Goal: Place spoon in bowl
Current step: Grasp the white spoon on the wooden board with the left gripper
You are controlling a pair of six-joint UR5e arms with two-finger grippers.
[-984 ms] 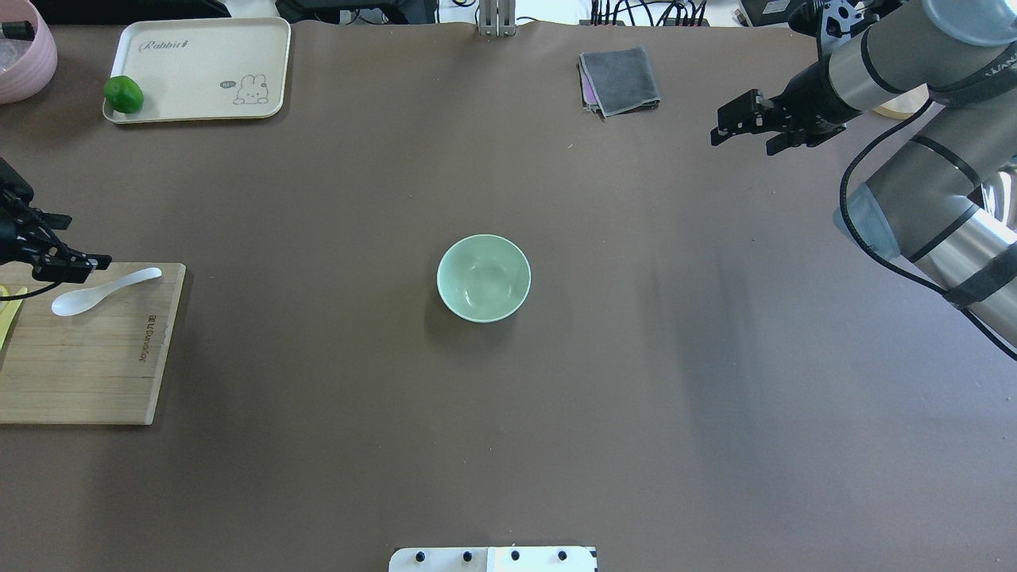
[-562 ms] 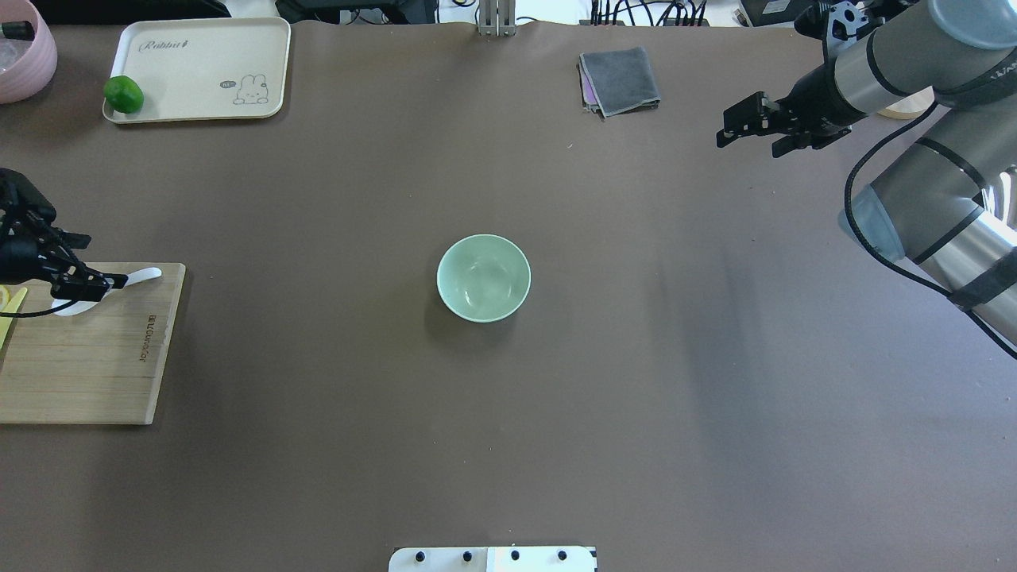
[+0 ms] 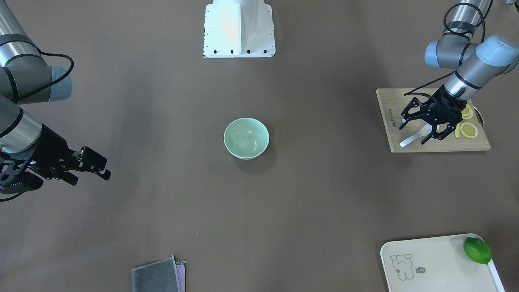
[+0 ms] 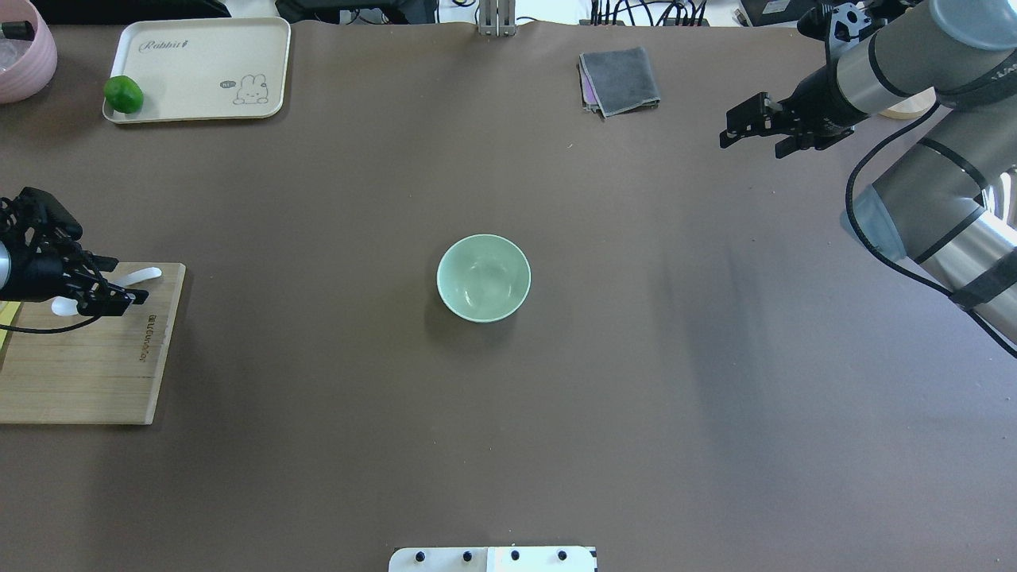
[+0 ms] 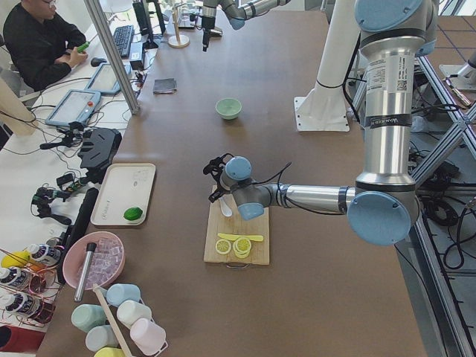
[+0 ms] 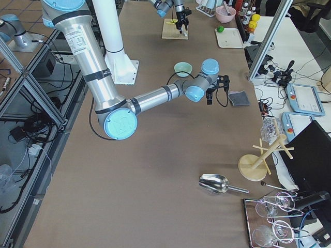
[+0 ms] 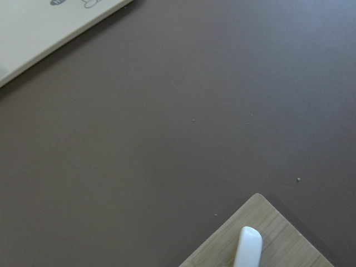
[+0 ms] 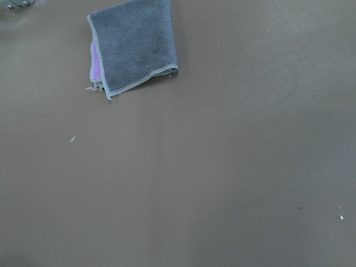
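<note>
The left pincer [image 4: 119,280] hangs over the cutting board [image 4: 87,365] with its fingers spread wide and nothing in them. The spoon [image 3: 412,138] lies flat on the board directly beneath it. The handle tip pokes out past the fingertips and the scoop sits back under the wrist.

The spoon looks small, light and rigid, but glossy, so it will probably slip in a loose pinch. The thick handle, just behind the scoop, seems the safest place to close on. A drop onto the board could chip it.

The bowl [image 4: 483,278] stands well apart from this pincer, out beyond the handle tip. The right pincer [image 3: 101,169] hovers farther off still, parted and empty.

A second ago the left pincer sat back near the scoop end. It has since slid forward to straddle the handle. The bowl has not moved, and the right pincer has drifted only slightly.
</note>
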